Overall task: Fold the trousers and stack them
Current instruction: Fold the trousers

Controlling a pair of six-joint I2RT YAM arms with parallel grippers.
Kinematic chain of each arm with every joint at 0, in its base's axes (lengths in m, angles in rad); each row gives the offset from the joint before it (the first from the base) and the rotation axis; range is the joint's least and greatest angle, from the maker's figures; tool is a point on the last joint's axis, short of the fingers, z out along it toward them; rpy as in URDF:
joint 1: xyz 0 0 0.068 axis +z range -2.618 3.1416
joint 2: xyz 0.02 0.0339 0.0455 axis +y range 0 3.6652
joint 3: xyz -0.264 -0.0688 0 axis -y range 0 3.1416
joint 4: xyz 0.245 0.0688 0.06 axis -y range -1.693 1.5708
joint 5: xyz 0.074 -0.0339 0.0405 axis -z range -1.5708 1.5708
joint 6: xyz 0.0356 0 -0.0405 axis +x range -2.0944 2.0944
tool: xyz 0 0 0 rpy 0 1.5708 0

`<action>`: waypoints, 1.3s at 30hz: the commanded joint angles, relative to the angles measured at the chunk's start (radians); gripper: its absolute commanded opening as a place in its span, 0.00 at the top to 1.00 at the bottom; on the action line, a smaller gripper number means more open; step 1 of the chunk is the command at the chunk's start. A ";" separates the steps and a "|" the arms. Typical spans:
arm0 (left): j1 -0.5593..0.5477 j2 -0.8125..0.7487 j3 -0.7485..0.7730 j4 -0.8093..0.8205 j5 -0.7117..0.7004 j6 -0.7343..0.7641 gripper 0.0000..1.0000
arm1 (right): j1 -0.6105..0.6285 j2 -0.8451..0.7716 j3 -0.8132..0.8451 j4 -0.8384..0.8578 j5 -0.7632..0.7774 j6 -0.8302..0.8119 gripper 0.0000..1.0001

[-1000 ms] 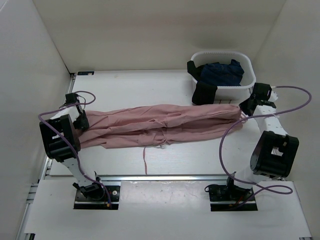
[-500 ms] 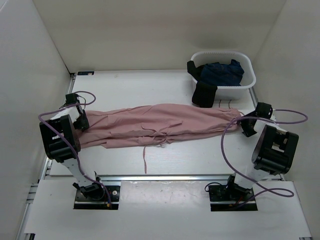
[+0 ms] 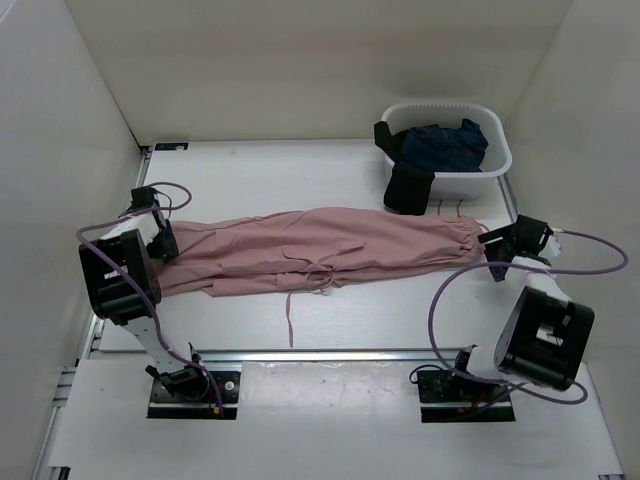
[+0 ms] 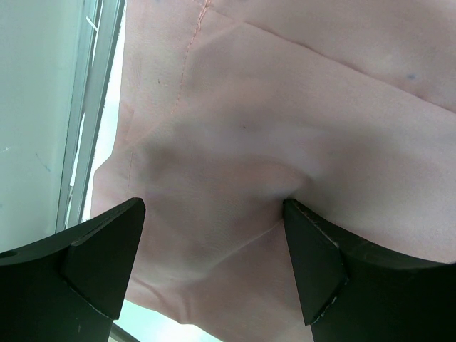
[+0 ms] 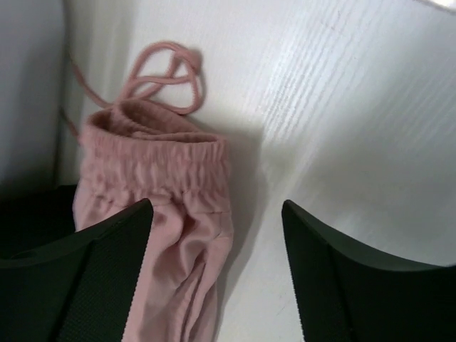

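White table (image 3: pixel 330 320): trousers (image 3: pixel 330 250) laid lengthwise; right claw (image 5: pixel 215 214) agape beside waistband.

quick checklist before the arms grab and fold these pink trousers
1. Trousers spread lengthwise between the arms: ok, with creases mid-length.
2. Left gripper open with leg fabric between its fingers: ok, not clamped yet.
3. Right gripper centred on the waistband: not ok. It is open, and the waistband sits off toward one finger.
4. Drawstrings tucked away: not ok. One drawstring loop lies beyond the waistband, and a drawstring tail trails toward the near edge.
5. Black garment hanging over the laundry basket clear of the trousers: cannot tell.
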 commanded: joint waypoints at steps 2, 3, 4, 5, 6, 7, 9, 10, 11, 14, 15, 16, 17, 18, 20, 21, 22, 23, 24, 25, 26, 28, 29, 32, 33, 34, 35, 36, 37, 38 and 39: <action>0.006 0.081 -0.046 -0.036 0.010 -0.010 0.10 | -0.003 0.164 0.095 0.032 -0.060 0.001 0.18; 0.006 0.081 -0.046 -0.036 0.010 -0.010 0.10 | -0.003 0.253 0.123 0.032 -0.111 -0.009 0.18; 0.006 0.081 -0.046 -0.036 0.010 -0.010 0.10 | -0.003 0.293 0.149 0.032 -0.130 -0.019 0.16; 0.006 0.081 -0.046 -0.036 0.010 -0.010 0.10 | -0.003 0.362 0.204 0.013 -0.140 -0.019 0.16; 0.006 0.081 -0.046 -0.036 0.010 -0.010 0.10 | -0.003 0.387 0.223 0.013 -0.140 -0.007 0.16; 0.006 0.081 -0.046 -0.036 0.010 -0.010 0.10 | -0.003 0.405 0.234 0.013 -0.140 -0.007 0.16; 0.006 0.081 -0.046 -0.036 0.010 -0.010 0.10 | -0.003 0.436 0.234 0.057 -0.140 0.017 0.16; 0.006 0.081 -0.046 -0.036 0.010 -0.010 0.10 | -0.003 0.453 0.234 0.068 -0.140 0.036 0.18; 0.006 0.081 -0.046 -0.045 0.010 -0.010 0.10 | -0.003 0.464 0.234 0.059 -0.150 0.049 0.24; 0.006 0.081 -0.046 -0.045 0.001 -0.010 0.10 | -0.003 0.485 0.234 0.059 -0.164 0.096 0.30; 0.006 0.081 -0.037 -0.045 0.001 -0.010 0.10 | -0.003 0.485 0.208 0.074 -0.179 0.112 0.31; 0.006 0.081 -0.037 -0.045 0.001 -0.010 0.10 | -0.003 0.485 0.197 0.075 -0.202 0.126 0.31; 0.006 0.081 -0.037 -0.045 0.001 -0.010 0.10 | -0.003 0.473 0.186 0.075 -0.212 0.137 0.31; 0.006 0.081 -0.037 -0.054 0.001 -0.010 0.10 | -0.003 0.434 0.168 0.091 -0.212 0.146 0.30; 0.006 0.081 -0.028 -0.054 0.001 -0.010 0.10 | 0.007 0.368 0.123 0.052 -0.183 0.146 0.30; 0.006 0.081 -0.028 -0.054 0.001 -0.010 0.10 | 0.017 0.296 0.111 0.030 -0.113 0.146 0.30; 0.006 0.081 -0.028 -0.054 0.001 -0.010 0.10 | 0.017 0.262 0.102 -0.002 -0.068 0.157 0.30; 0.006 0.090 -0.028 -0.054 0.001 -0.010 0.10 | 0.017 0.228 0.102 -0.034 -0.028 0.157 0.30; 0.006 0.090 -0.028 -0.063 0.001 -0.010 0.10 | 0.008 0.174 0.102 -0.089 0.007 0.146 0.25; -0.003 0.090 -0.028 -0.063 0.001 -0.010 0.10 | 0.007 0.151 0.102 -0.123 0.085 0.134 0.23; -0.003 0.090 -0.028 -0.063 0.001 -0.010 0.10 | 0.007 0.130 0.117 -0.149 0.110 0.120 0.21; -0.003 0.090 -0.028 -0.063 0.001 -0.010 0.10 | 0.007 0.085 0.149 -0.200 0.146 0.108 0.16; -0.003 0.090 -0.028 -0.063 0.001 -0.010 0.10 | 0.007 0.073 0.149 -0.200 0.146 0.085 0.16; -0.012 0.099 -0.028 -0.063 0.001 -0.010 0.10 | 0.007 0.042 0.165 -0.171 0.103 0.065 0.13; -0.012 0.099 -0.028 -0.063 0.001 -0.010 0.10 | 0.007 0.042 0.165 -0.147 0.075 0.065 0.10; -0.012 0.099 -0.028 -0.063 0.001 -0.010 0.10 | 0.007 0.054 0.165 -0.108 0.045 0.065 0.09; -0.012 0.099 -0.019 -0.063 0.001 -0.010 0.10 | 0.007 0.069 0.174 -0.108 -0.001 0.065 0.09; -0.012 0.099 -0.019 -0.063 0.001 -0.010 0.10 | 0.007 0.106 0.195 -0.108 -0.015 0.065 0.09; -0.012 0.099 -0.019 -0.063 0.001 -0.010 0.10 | 0.020 0.126 0.208 -0.108 -0.015 0.065 0.09; -0.012 0.099 -0.019 -0.063 0.001 -0.010 0.10 | 0.029 0.164 0.217 -0.108 -0.029 0.079 0.08; -0.012 0.099 -0.019 -0.063 0.001 -0.010 0.10 | 0.029 0.183 0.229 -0.108 -0.040 0.088 0.08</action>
